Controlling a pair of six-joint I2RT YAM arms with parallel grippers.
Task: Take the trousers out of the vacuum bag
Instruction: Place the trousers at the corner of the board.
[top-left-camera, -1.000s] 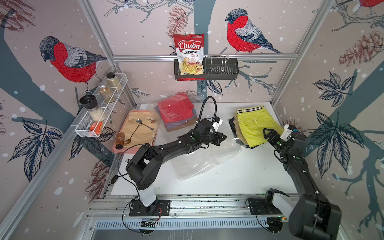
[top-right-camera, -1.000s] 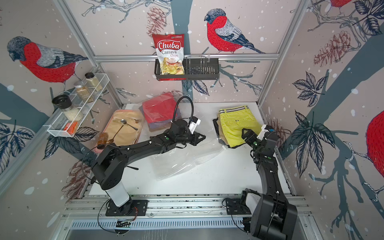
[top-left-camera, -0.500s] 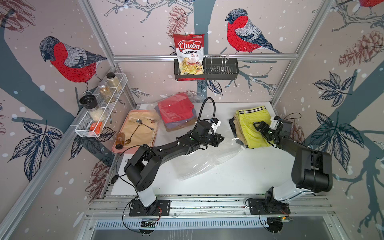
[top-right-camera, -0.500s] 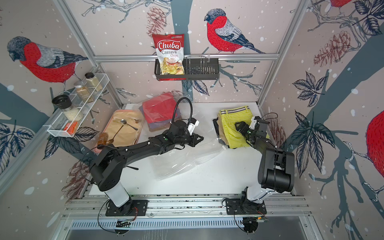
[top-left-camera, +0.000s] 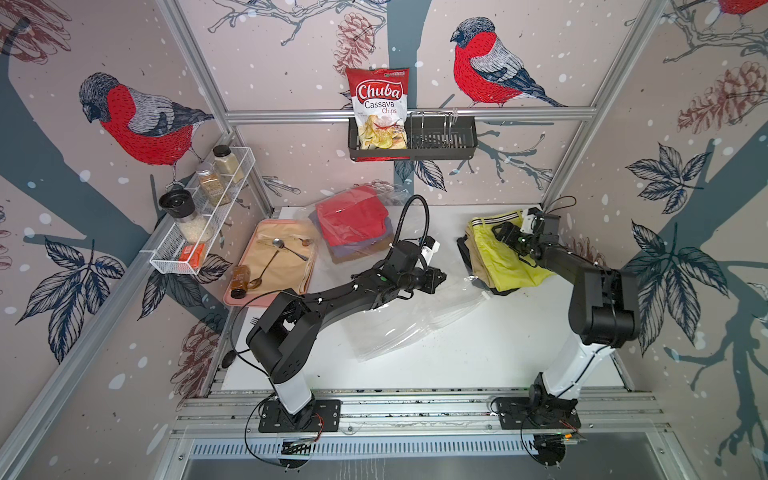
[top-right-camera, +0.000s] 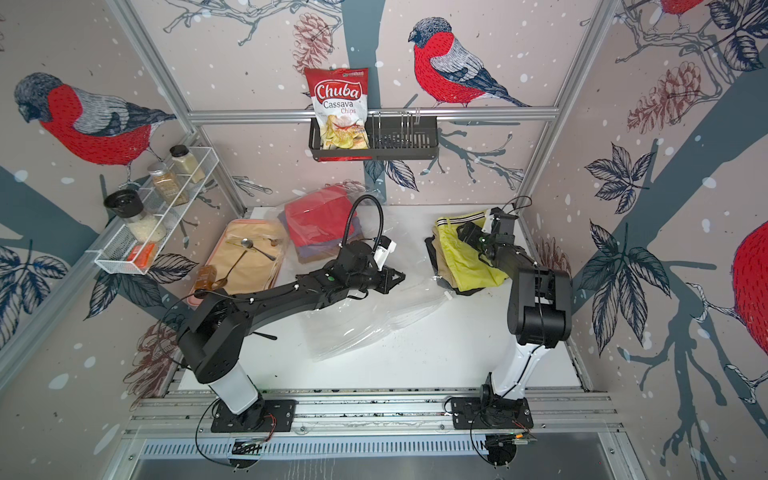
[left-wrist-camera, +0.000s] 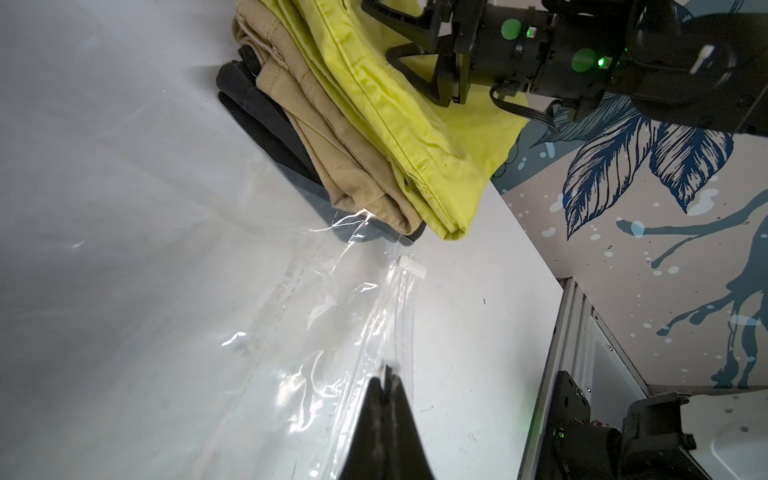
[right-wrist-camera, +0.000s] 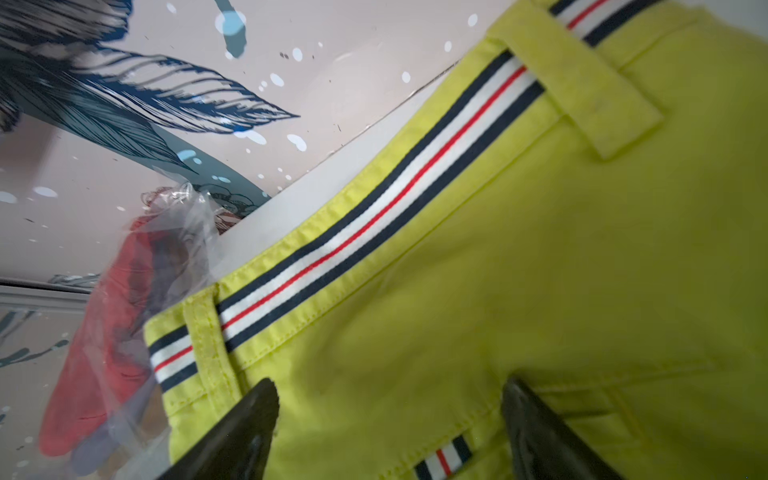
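Holding the left end effector above the clear vacuum bag, closed together and empty, mid-tabletop. Holding the right end effector spread apart over the yellow trousers, stacked on tan trousers and black trousers beside the bag; red trousers under clear plastic at the back.

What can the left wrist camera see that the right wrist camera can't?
Only the left wrist view: the left gripper shut and empty above the vacuum bag, plus the tan trousers and black trousers stacked beside it.
Only the right wrist view: the striped waistband and the red trousers behind clear plastic.
Both: the yellow trousers, with the right gripper open over them.
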